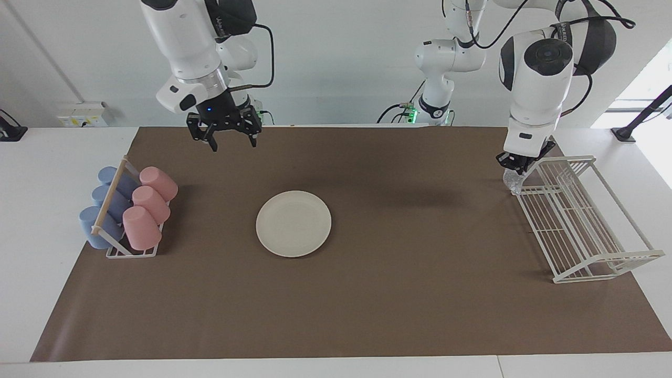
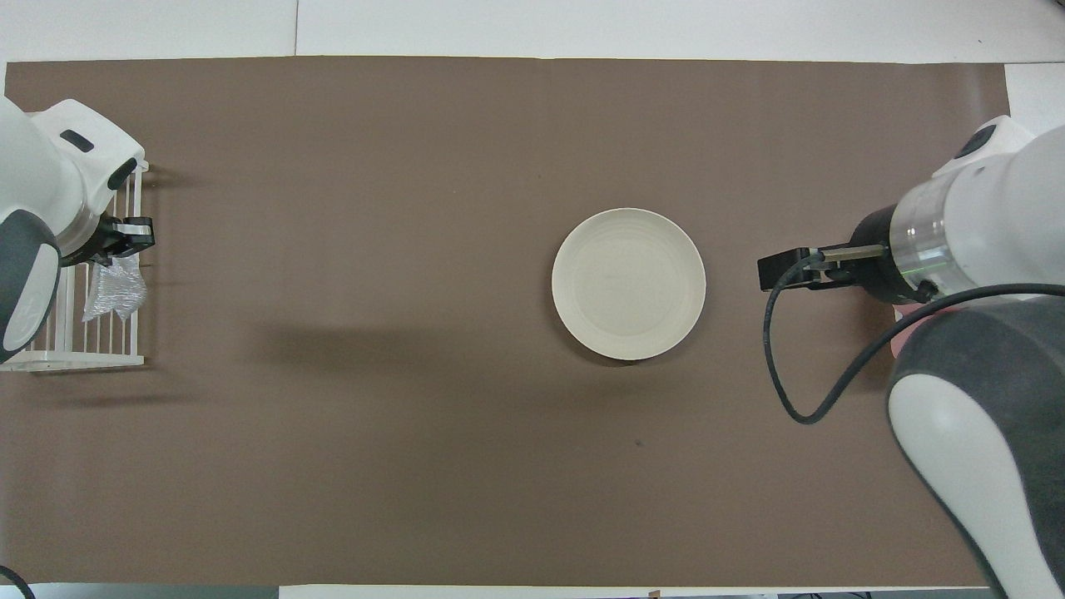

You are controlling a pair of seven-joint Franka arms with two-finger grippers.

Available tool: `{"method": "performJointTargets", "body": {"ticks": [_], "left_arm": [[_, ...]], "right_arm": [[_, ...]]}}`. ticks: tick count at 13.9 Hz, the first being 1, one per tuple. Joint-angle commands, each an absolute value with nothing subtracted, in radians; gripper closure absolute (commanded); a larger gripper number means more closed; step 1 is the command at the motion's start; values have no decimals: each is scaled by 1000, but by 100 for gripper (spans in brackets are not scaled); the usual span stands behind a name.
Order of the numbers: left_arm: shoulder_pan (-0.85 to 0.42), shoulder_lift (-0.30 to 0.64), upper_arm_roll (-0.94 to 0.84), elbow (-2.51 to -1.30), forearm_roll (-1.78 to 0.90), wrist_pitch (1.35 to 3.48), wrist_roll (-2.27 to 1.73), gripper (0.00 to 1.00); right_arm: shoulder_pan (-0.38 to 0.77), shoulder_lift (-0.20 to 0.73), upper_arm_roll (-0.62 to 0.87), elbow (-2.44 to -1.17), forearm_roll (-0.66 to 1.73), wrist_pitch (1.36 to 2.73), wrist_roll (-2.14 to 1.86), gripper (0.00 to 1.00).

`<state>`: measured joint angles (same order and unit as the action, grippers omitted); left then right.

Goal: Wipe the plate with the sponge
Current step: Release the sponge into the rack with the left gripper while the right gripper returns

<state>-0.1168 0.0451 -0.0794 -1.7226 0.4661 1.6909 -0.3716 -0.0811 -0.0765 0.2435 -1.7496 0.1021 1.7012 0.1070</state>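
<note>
The soft, light sponge (image 1: 512, 181) is pinched by the left gripper (image 1: 521, 167) at its top edge; the right gripper (image 1: 231, 139) is held wide open.

Both arms (image 1: 541, 68) have glossy white shells with dark grey joint caps. Black cables (image 1: 265, 44) loop beside them. A silver ring sits above each black gripper (image 1: 224, 126).
</note>
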Motion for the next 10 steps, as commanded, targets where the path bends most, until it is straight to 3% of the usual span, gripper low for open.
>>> {"method": "performJointTargets", "body": {"ticks": [1,4,10], "left_arm": [[-149,113,-81,-1648,673,1652,-380,100],[-153,149,-81,-1658,866,1672,-380,100],[-138,184,-77,-1781,1096,1721,-422,100]], "right_arm": [[-57,-57,201,-1695,86,1626,66,0],[72,-48,13,-1690,66,1623,-13,0],[46,-14,-2,-1671,34,1628,-142,0]]}}
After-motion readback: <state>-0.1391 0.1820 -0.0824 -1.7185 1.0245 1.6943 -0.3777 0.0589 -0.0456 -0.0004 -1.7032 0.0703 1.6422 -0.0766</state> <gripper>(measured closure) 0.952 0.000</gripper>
